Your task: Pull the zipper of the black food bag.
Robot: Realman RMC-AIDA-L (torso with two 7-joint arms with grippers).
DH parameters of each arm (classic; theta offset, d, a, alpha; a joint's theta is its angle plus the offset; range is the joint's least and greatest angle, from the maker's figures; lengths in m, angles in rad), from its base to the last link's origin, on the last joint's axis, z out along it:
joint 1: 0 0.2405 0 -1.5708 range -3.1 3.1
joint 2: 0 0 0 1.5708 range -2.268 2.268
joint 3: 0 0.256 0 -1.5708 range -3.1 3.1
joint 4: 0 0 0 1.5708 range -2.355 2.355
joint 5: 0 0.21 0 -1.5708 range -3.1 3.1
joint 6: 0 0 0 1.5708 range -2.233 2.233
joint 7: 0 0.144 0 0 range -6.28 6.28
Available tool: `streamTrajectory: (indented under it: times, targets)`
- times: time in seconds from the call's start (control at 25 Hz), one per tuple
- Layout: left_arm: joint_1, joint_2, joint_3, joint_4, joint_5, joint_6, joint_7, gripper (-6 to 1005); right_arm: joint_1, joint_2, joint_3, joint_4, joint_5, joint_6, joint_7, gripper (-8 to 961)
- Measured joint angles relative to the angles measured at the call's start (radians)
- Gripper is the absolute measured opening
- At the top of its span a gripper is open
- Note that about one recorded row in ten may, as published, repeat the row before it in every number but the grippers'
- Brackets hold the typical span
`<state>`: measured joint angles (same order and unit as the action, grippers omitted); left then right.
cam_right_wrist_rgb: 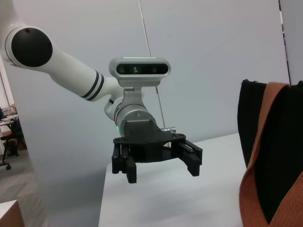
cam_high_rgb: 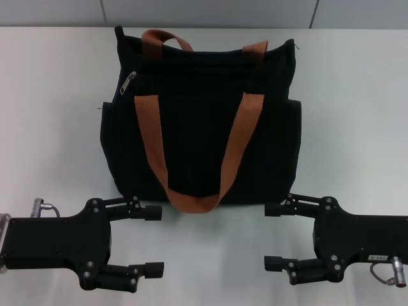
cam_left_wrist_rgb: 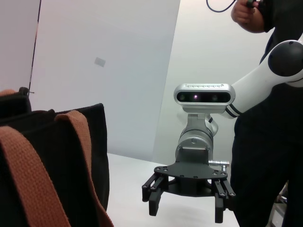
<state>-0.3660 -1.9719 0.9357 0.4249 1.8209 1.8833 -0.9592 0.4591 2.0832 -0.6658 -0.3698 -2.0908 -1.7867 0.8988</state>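
At table centre, head view: black food bag point(cam_high_rgb: 201, 121) stands upright toward the far edge, handles point(cam_high_rgb: 191, 201) draped forward; zipper point(cam_high_rgb: 128, 83) exposed at its upper left corner.
Near edge: left gripper point(cam_high_rgb: 155, 241) and right gripper point(cam_high_rgb: 273, 236) wide open, empty, flanking the bag for access.
Left wrist view: right gripper point(cam_left_wrist_rgb: 185, 204) spread, bag point(cam_left_wrist_rgb: 71, 165) beside.
Right wrist view: left gripper point(cam_right_wrist_rgb: 161, 165) spread, empty.

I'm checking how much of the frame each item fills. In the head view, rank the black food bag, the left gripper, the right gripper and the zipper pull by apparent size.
1. black food bag, by far the largest.
2. left gripper and right gripper: they look alike, both open, so I won't rank them.
3. zipper, the smallest.
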Motion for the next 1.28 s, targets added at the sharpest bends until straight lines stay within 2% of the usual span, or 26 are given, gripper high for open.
streamTrajectory:
  times: [0.76, 0.88, 0.92, 0.96, 1.0, 1.12, 1.28]
  targets:
    - [0.003, 0.0, -0.013, 0.0, -0.004, 0.009, 0.003, 813, 0.006, 0.0, 0.0, 0.0, 0.003, 0.006, 0.0, 838]
    - [-0.001, -0.017, -0.13, 0.001, -0.009, 0.068, 0.052, 810, 0.006, 0.0, 0.001, 0.0, 0.005, 0.011, 0.0, 838]
    - [-0.005, -0.028, -0.223, 0.002, -0.02, 0.1, 0.084, 809, 0.008, 0.0, 0.005, 0.0, 0.006, 0.014, 0.0, 839]
    - [-0.005, -0.028, -0.223, 0.002, -0.02, 0.1, 0.084, 808, 0.008, 0.0, 0.005, 0.0, 0.006, 0.014, 0.0, 839]
    - [-0.008, -0.035, -0.272, 0.003, -0.039, 0.112, 0.094, 807, 0.01, 0.0, 0.007, 0.0, 0.006, 0.015, 0.0, 839]
    - [-0.011, -0.049, -0.379, -0.004, -0.154, 0.113, 0.095, 805, 0.012, 0.0, 0.011, 0.0, 0.007, 0.018, 0.0, 839]
    - [-0.005, -0.054, -0.494, -0.036, -0.287, 0.059, 0.084, 801, 0.011, 0.0, 0.011, 0.0, 0.009, 0.019, 0.0, 840]
